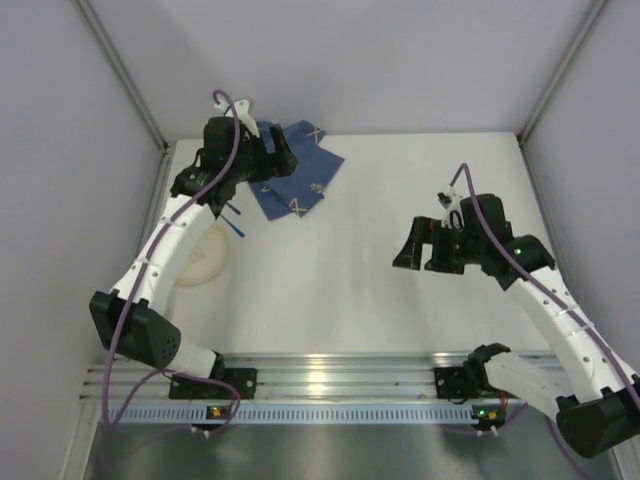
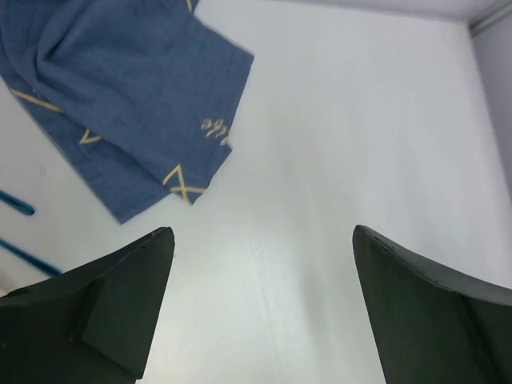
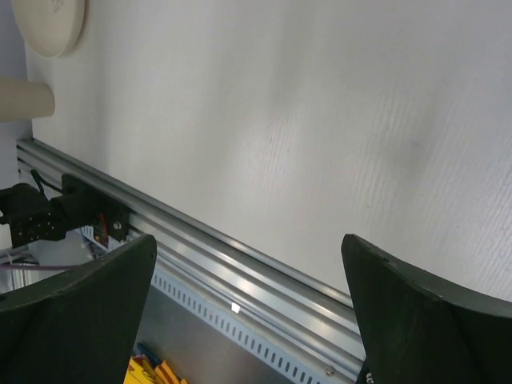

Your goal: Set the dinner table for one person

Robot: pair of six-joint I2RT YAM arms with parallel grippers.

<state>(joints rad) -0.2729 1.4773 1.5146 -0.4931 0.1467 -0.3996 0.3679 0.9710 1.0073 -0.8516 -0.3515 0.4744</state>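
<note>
Dinner table [image 1: 360, 290]: spans the whole worktop. Judged rigid, smooth and fixed, a surface to set things on, not to grasp.

Blue cloth mat [image 1: 300, 178]: lies rumpled toward the far-left corner. Likely soft and light, best pinched at a free corner.

Cream plate [image 1: 205, 262]: at the left edge.

Left gripper [image 2: 262, 236]: jaws wide, empty, near the mat.

Right gripper [image 3: 248, 244]: jaws wide, empty, toward the right edge.

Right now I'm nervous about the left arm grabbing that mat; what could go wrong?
The blue mat lies rumpled; the open left gripper may pinch one fold and drag it bunched. Thin blue sticks lie close beside it and could get swept. The left arm crosses above the plate and might knock it.
</note>
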